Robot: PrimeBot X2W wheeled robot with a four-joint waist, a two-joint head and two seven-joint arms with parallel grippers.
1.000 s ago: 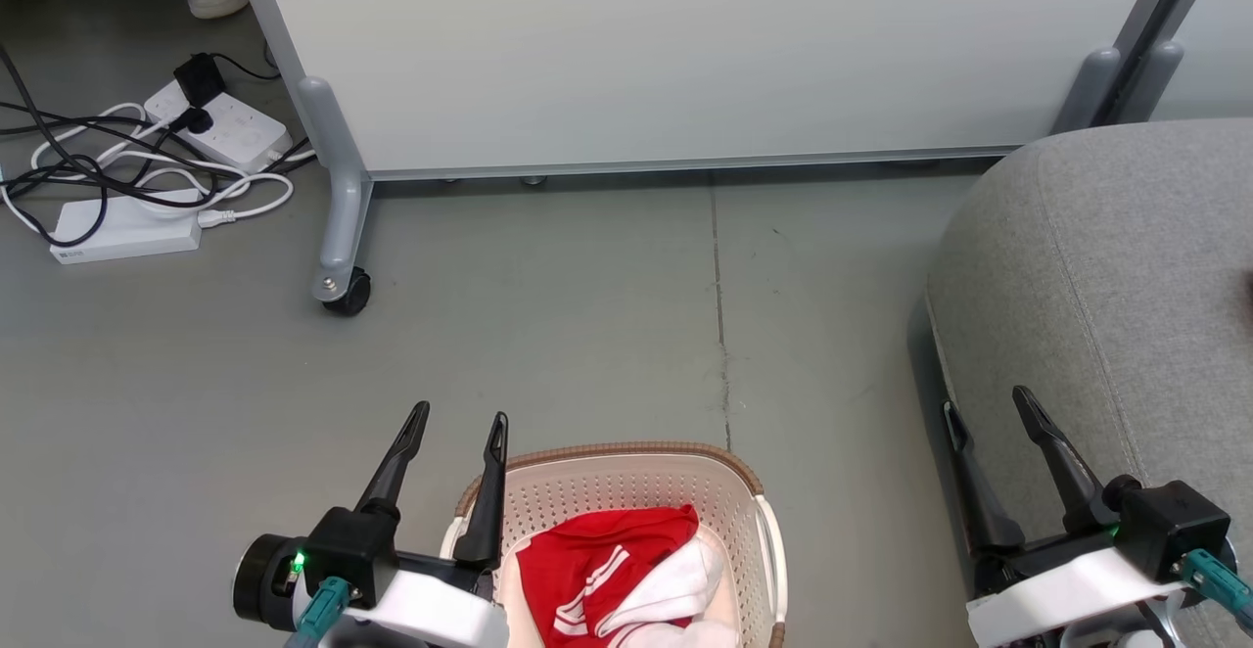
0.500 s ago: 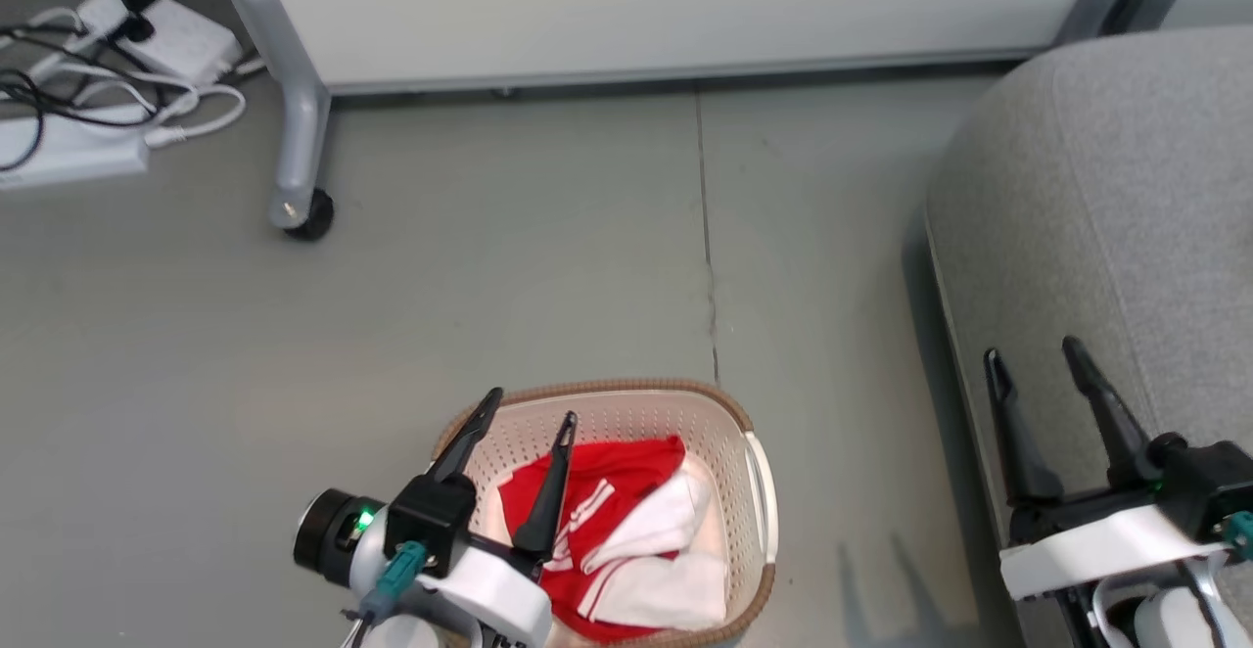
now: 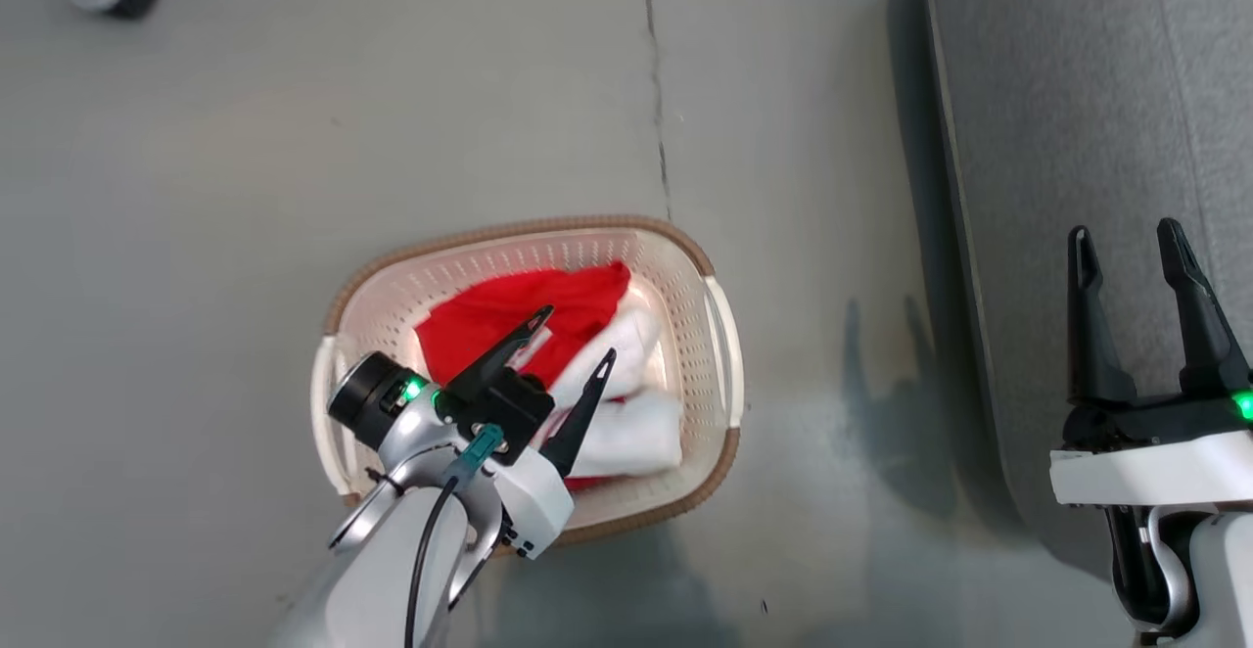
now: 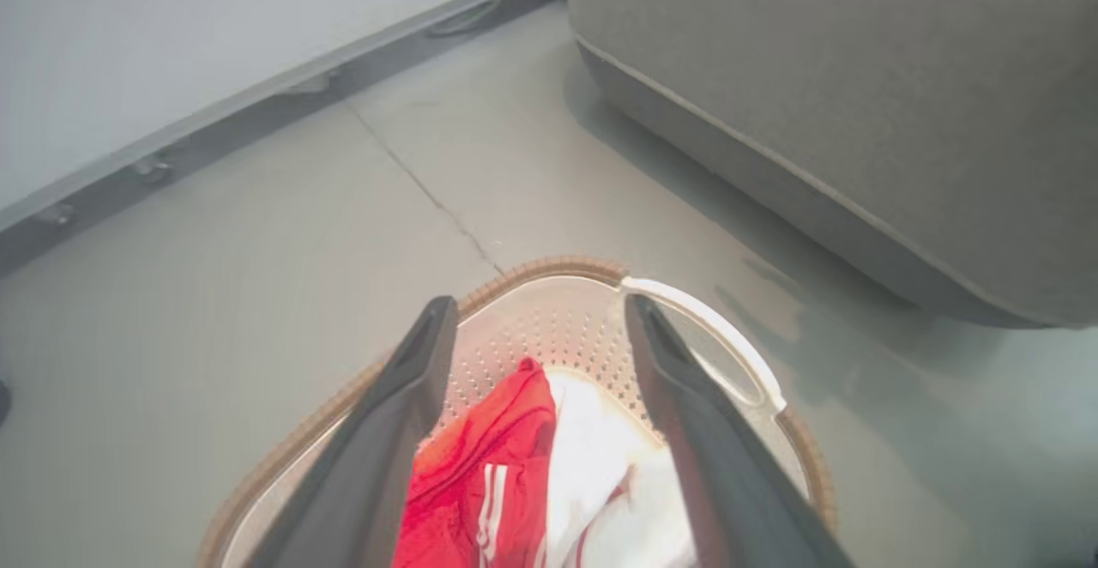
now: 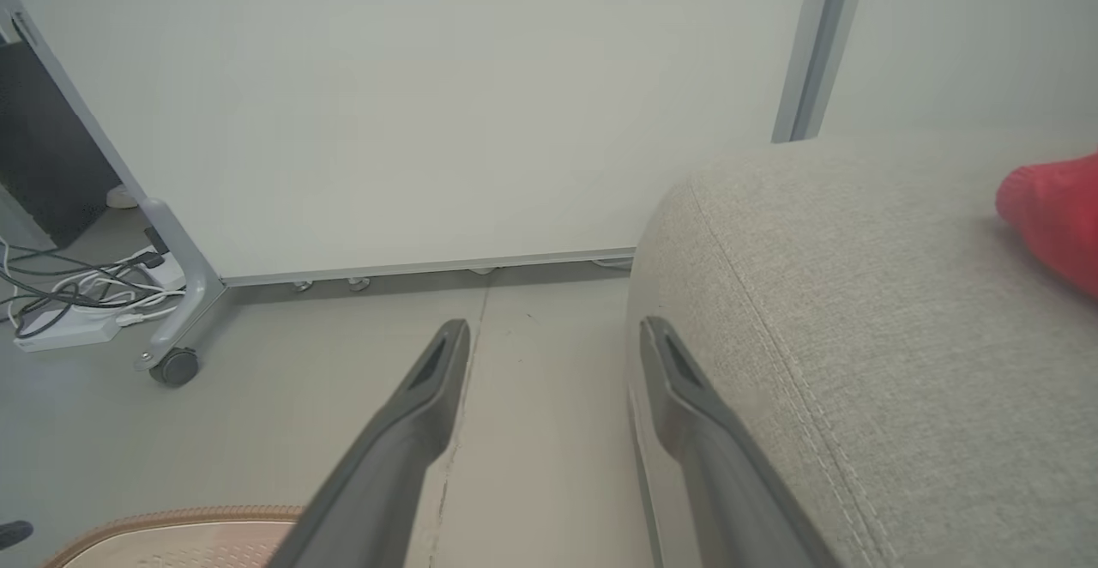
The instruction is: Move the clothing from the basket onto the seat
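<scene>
- The seat (image 3: 1096, 90) is taking up the right side of the head view, big and grey, its edge running down beside the bare floor (image 3: 294, 139). In the right wrist view a bright red piece of fabric (image 5: 1051, 208) is lying on top of it, at the far right.
- The basket (image 3: 722, 335) is sitting on the floor to the left of the seat, near it but not touching, with a strip of floor between them.
- The clothing (image 3: 499, 310) is lying inside the basket, red toward the far-left corner and white panels and stripes toward the near-right. That means the heap's long axis is running diagonally across the basket.
- The left gripper (image 3: 576, 335) is hanging right over that heap, fingers spread wide and gripping nothing. Whether the tips are touching cloth, I cannot tell. Its wrist view is showing red and white folds between and beneath the two fingers, so I'm judging the clothing lies straight ahead and down from the jaws. The next move looks like a dip and a close.
- The right gripper (image 3: 1124, 232) is hovering over the seat's edge, jaws parted and empty, well apart from the basket. The left arm is plainly the nearer one.
</scene>
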